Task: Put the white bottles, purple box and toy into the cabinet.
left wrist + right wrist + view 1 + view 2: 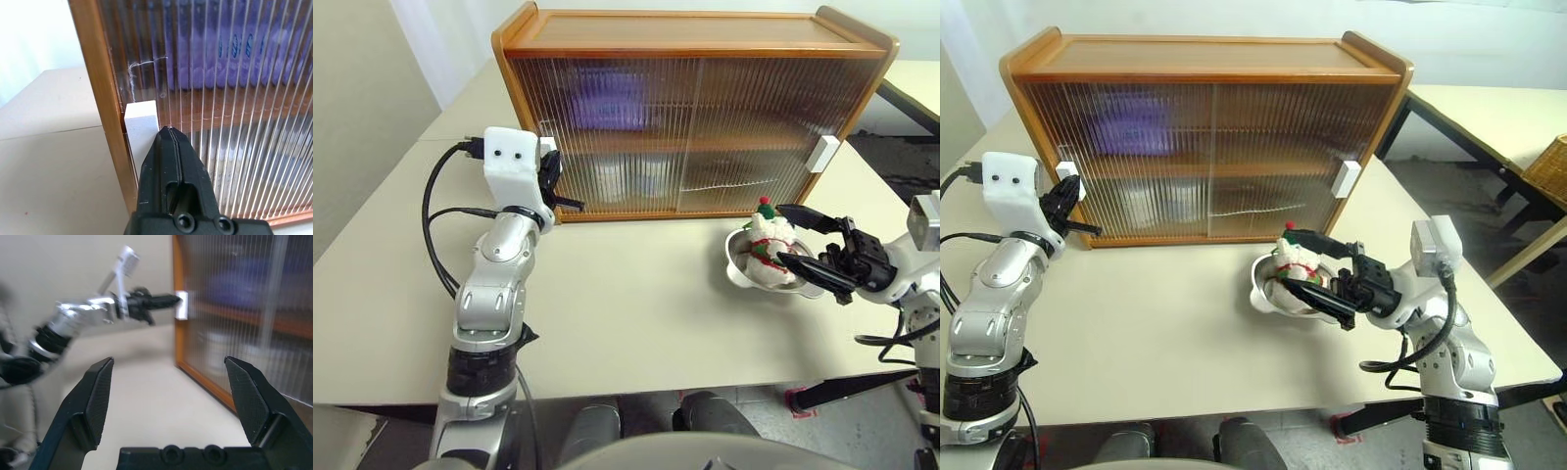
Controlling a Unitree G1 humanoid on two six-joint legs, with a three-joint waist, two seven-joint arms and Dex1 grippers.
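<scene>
The cabinet point(695, 44) stands at the back of the table with both ribbed sliding doors closed. Behind the doors, the purple box point(607, 98) shows blurred on the upper shelf and the white bottles point(607, 181) on the lower shelf. My left gripper point(168, 131) is shut, its tip against the left door beside the white handle point(141, 122). The toy point(766, 240) sits in its silver dish point(736, 266) in front of the cabinet's right end. My right gripper point(800, 240) is open and overlaps the dish in the eye views. Nothing lies between its fingers in the right wrist view.
The beige table point(636, 313) has free room between my two arms. The right door's white handle point(822, 154) sits at the cabinet's right end. A second table point(1489, 108) and a wicker basket point(1547, 166) stand beyond the right edge.
</scene>
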